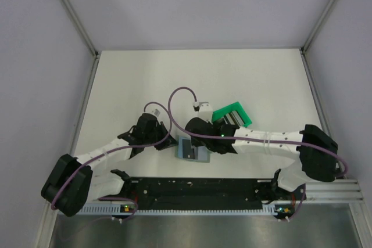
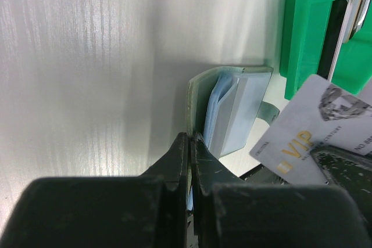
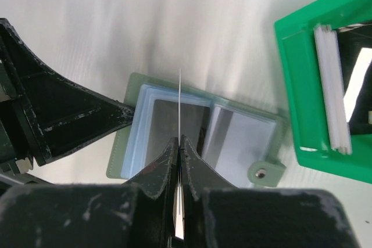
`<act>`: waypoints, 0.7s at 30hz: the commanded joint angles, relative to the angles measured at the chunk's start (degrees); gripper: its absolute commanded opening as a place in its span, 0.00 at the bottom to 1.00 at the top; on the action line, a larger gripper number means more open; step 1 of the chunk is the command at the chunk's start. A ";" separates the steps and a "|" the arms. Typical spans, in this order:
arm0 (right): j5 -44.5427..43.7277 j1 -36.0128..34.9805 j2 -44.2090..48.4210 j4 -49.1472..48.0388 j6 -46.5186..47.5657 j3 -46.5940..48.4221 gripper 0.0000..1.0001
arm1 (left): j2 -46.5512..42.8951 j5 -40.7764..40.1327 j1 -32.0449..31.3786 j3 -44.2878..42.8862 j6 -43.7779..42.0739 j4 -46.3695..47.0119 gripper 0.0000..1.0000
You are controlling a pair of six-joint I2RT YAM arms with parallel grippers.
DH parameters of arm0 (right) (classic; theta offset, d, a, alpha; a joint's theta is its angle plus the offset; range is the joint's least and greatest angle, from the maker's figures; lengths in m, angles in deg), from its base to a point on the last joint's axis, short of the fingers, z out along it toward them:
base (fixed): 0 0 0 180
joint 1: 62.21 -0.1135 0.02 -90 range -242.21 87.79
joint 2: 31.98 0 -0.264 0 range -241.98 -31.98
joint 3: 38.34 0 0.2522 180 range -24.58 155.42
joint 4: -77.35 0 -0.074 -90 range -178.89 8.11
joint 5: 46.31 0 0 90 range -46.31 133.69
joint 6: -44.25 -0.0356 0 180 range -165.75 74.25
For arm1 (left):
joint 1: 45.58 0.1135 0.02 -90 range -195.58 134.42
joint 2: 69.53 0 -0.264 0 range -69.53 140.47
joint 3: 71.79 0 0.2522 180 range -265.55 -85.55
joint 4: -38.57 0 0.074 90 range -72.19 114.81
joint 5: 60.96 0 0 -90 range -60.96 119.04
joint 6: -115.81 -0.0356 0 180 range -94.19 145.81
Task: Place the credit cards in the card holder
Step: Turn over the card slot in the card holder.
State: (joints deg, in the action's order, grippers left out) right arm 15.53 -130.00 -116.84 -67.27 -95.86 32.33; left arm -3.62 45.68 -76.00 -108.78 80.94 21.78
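Observation:
The grey-green card holder [image 3: 264, 169] lies open on the table, its light blue sleeves [image 3: 232, 135] facing up. My right gripper [image 3: 179, 139] is shut on a whitish credit card [image 3: 181, 97], seen edge-on and standing upright just above the holder's left sleeve. In the left wrist view the same card [image 2: 308, 129] shows its face with gold lettering. My left gripper [image 2: 190, 136] is shut on the left edge of the card holder [image 2: 235, 105], and its fingers [image 3: 87, 114] reach in from the left. More credit cards [image 3: 332, 85] stand on edge in the green bin.
The bright green plastic bin [image 1: 232, 114] stands just to the right of and behind the card holder [image 1: 186, 149], close to my right arm. Both arms crowd the middle of the white table [image 1: 145, 79]. Pale walls enclose the table on three sides.

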 commanded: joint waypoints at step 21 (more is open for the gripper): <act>5.66 -0.59 -8.21 -10.29 -0.61 4.71 0.00 | -0.34 1.29 0.18 -0.07 0.50 2.59 0.00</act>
State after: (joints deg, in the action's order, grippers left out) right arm 21.28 -130.00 -124.45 -76.07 -95.90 34.43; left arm -3.62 46.16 -76.00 -108.78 81.23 21.81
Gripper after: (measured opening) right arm 0.006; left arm 0.015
